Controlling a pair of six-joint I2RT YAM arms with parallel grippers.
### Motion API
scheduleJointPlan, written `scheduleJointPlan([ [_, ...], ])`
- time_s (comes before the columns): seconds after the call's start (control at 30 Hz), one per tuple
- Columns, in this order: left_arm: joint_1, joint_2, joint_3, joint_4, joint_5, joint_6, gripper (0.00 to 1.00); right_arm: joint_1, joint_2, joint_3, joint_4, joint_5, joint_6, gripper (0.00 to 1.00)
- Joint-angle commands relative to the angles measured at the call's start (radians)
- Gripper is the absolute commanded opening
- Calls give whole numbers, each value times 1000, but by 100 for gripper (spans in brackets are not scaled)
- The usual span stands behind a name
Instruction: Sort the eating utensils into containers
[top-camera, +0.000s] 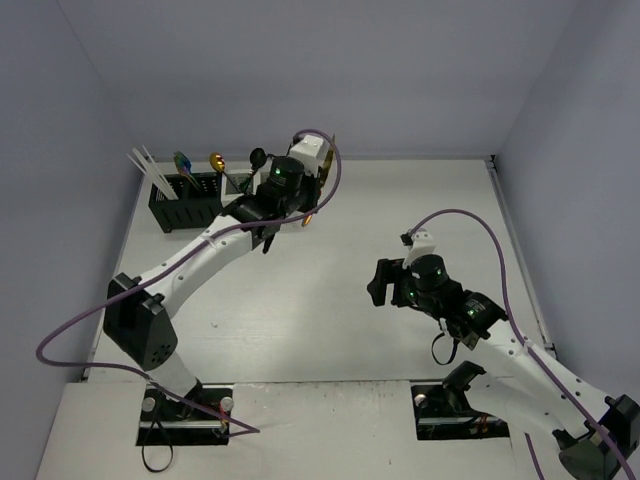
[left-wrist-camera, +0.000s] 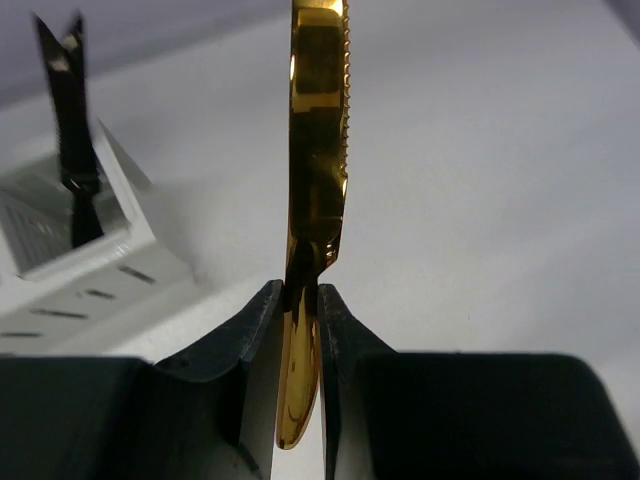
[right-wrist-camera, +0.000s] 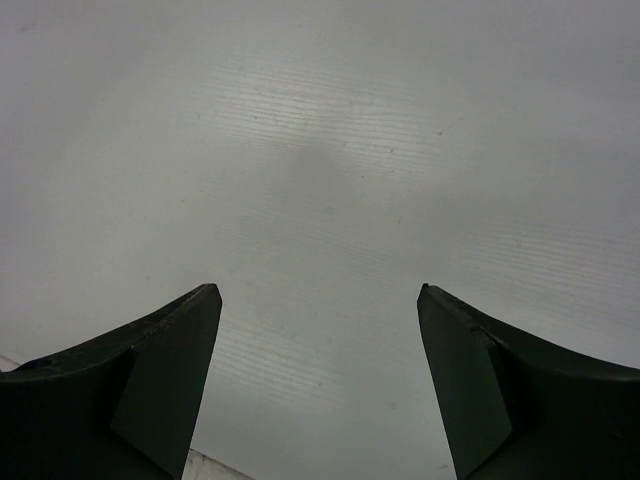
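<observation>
Now the knife (left-wrist-camera: 318, 150), pinched by the left gripper (left-wrist-camera: 300, 300), should be lowered upright into the white caddy (left-wrist-camera: 100, 258).

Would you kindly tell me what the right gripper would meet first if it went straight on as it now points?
Probably only the bare table: the open right gripper has nothing else ahead in its wrist view, though depth is hard to judge.

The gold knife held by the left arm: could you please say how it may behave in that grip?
The gold knife looks like polished metal, so it is probably stiff but slippery. The jaws pinch it only near one end, so it may swivel if bumped. Its slim blade suggests little weight.
</observation>
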Motion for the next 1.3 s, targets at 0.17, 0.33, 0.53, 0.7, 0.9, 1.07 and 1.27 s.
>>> scheduleJointPlan([
  [0.17, 224, -3, -23, 462, 160, 217, 0, -5, -6, 33, 30, -8, 1, 77],
  [0.33, 307, 93, 15, 579, 215, 321, 0, -5, -5, 33, 28, -12, -1, 77],
  [0.53, 357, 179, 2, 734, 284, 308, 0, -5, 15, 33, 28, -13, -7, 77],
  [0.7, 369, 211, -78, 895, 290, 237, 0, -5, 41, 41, 27, -16, -12, 77],
  [0.9, 372, 236, -157, 998, 297, 196, 2, -5, 58, 41, 27, -12, -16, 77],
  [1.07, 372, 205, -237, 1030, 277, 184, 12, -5, 75, 45, 28, -3, -23, 77],
  [1.27, 372, 162, -289, 1029, 280, 187, 26, -5, 81, 67, 28, 5, -34, 77],
])
